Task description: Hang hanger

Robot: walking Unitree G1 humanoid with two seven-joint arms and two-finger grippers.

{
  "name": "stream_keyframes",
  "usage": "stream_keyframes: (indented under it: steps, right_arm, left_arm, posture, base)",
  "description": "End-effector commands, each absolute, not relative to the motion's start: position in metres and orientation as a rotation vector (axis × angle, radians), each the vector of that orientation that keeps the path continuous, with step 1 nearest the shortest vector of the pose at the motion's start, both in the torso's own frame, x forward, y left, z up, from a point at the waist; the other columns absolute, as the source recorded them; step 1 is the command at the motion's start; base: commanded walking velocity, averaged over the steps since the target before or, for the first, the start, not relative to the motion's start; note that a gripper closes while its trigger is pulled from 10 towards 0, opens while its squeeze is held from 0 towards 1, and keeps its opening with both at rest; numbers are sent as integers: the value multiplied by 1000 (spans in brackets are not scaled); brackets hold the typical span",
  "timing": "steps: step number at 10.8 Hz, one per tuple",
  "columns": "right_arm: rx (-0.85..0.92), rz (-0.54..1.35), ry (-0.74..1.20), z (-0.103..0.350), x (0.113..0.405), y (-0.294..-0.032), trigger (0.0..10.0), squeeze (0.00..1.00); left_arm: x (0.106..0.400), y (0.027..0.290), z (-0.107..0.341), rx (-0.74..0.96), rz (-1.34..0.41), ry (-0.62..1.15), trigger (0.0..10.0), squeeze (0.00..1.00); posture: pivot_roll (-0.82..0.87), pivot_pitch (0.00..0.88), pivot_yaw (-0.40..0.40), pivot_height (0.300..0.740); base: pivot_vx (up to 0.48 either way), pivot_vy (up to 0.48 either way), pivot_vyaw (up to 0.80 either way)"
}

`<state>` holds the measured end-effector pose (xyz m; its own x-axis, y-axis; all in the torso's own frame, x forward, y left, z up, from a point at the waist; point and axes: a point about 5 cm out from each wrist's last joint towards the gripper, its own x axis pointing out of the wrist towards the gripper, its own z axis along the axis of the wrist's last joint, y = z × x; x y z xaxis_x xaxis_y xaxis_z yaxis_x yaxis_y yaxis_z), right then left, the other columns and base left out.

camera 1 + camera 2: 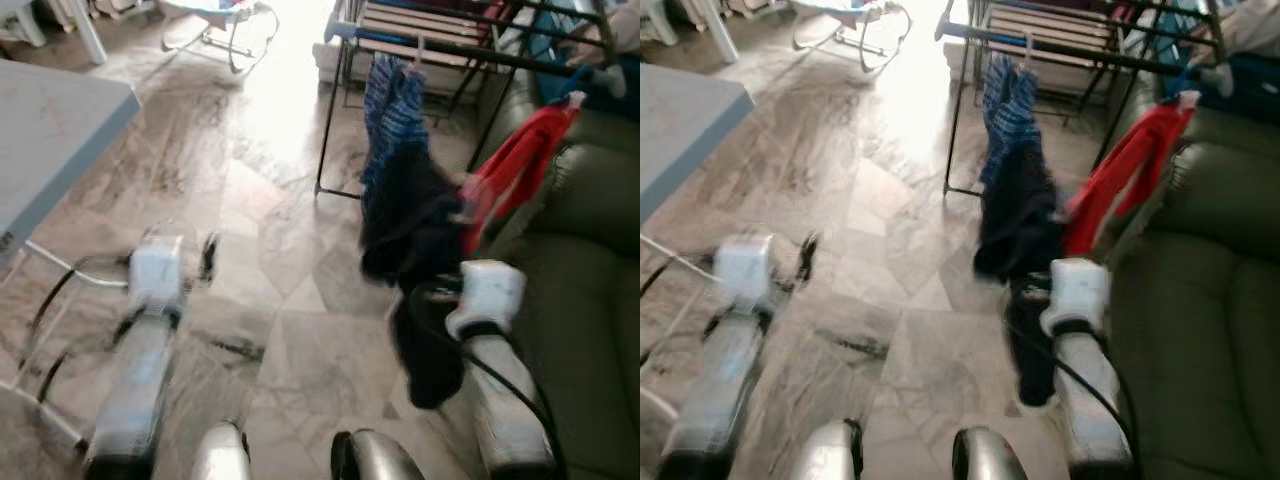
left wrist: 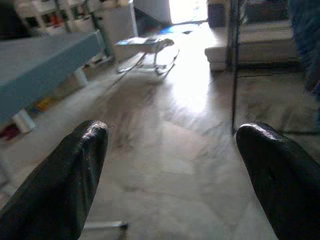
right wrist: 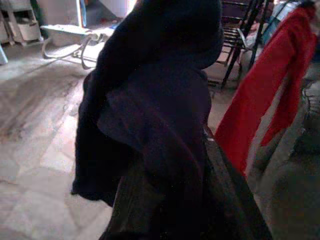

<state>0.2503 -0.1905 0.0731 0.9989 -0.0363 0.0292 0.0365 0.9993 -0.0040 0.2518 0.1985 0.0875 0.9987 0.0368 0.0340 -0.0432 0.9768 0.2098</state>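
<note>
Dark, limp cloth (image 1: 425,250) drooped from the right gripper (image 1: 440,295) at three o'clock, grip hidden; better held by its hanger. Left gripper (image 2: 172,170) gaped empty.

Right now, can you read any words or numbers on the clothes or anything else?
None can be read.
Dark garment by the right gripper: plain, no label showing.
Red garment and blue checked garment on the drying rack: no print.
The head views are blurred.
</note>
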Motion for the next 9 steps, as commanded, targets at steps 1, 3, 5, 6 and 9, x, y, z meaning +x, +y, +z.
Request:
stream_keyframes:
  steps: [1,3,5,6,9]
  right_arm:
    - [-87,-36,-110,85,244,-199,10000,0]
    - [-123,6,-59,86,216,-214,10000,0]
    - [-95,-3,-31,82,205,-218,10000,0]
    - [-78,7,-55,89,211,-213,10000,0]
    - [-45,26,-108,103,229,-201,10000,0]
  left_arm:
    - [242,194,90,222,11,-42,10000,0]
    - [196,192,81,272,30,-22,10000,0]
    - [183,188,79,285,91,6,10000,0]
    - [190,183,86,255,130,-6,10000,0]
    - [202,177,97,270,84,-64,10000,0]
  posture:
    - [49,164,-56,740]
    - [23,198,-95,740]
    - [22,212,-93,740]
    - [24,211,-83,740]
    - [25,226,-108,740]
  base:
    - [0,0,0]
    - [0,0,0]
    - [0,0,0]
    - [0,0,0]
    - [0,0,0]
